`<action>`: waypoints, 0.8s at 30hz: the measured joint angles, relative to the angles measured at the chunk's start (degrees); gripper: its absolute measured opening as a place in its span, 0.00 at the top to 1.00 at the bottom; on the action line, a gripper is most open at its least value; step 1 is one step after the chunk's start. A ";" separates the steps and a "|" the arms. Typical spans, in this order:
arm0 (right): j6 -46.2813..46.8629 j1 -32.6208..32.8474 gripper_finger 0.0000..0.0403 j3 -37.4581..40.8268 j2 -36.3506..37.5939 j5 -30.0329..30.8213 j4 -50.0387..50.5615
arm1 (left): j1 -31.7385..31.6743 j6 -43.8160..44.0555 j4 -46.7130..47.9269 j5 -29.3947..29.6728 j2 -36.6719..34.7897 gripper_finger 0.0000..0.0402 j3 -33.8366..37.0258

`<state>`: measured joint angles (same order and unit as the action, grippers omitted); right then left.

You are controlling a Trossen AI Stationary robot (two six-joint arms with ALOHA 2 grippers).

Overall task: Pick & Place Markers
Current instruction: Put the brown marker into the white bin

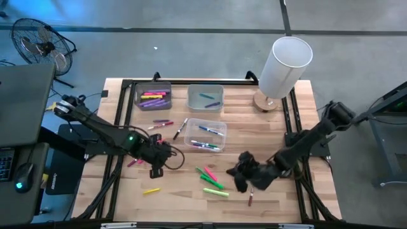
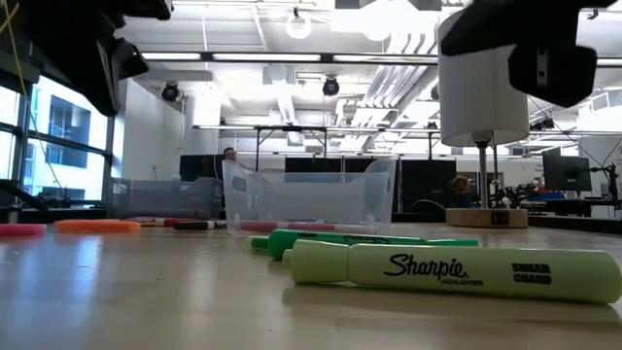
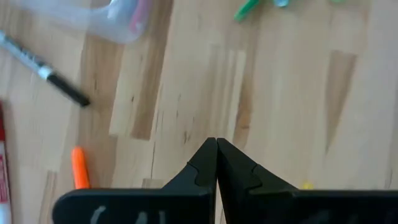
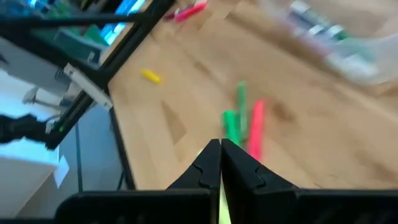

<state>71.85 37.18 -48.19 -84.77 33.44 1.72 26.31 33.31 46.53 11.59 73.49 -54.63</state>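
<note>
Markers lie scattered on the wooden table (image 1: 280,197). Two green ones (image 1: 213,181) and a pink one (image 4: 255,127) lie near the middle, and a yellow one (image 1: 151,190) lies toward the near edge. Others lie in the grey bin (image 1: 154,97) and the two clear bins (image 1: 205,135). My left gripper (image 1: 159,166) hovers left of centre, shut and empty (image 3: 216,146). A black marker (image 3: 46,74) and an orange one (image 3: 79,174) lie near it. My right gripper (image 1: 240,178) is shut and empty (image 4: 221,146), just right of the green markers (image 4: 233,121).
A white-shaded lamp (image 1: 283,67) stands on a wooden base at the far right corner. A second clear bin (image 1: 205,97) sits at the far edge beside the grey one. A dark red marker (image 1: 250,200) lies near the right gripper. A light green highlighter (image 2: 457,272) lies close to the low camera.
</note>
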 joint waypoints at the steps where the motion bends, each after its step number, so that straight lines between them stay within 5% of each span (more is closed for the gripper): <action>1: -0.19 0.32 1.00 -1.78 -1.87 -0.77 0.12 | 0.03 -1.30 -0.14 0.08 0.00 1.00 -0.02; 7: 0.19 -0.01 1.00 -17.95 -11.12 -3.58 11.24 | -0.05 -10.20 1.68 -0.55 -2.35 1.00 -0.03; 16: 21.58 -1.72 1.00 -47.10 -23.21 -9.86 53.54 | -0.05 -13.84 -4.23 -3.10 -13.28 1.00 13.37; 20: 33.52 -1.69 1.00 -52.25 -27.10 -18.10 66.48 | -0.05 -9.96 -6.52 -5.52 -19.44 1.00 19.51; 24: 42.41 -1.71 1.00 -49.87 -28.78 -27.97 69.12 | -0.03 -7.56 -6.97 -7.22 -24.24 1.00 21.84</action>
<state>114.25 35.47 -98.07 -113.55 5.47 70.84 26.28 25.75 39.56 4.37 49.26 -32.79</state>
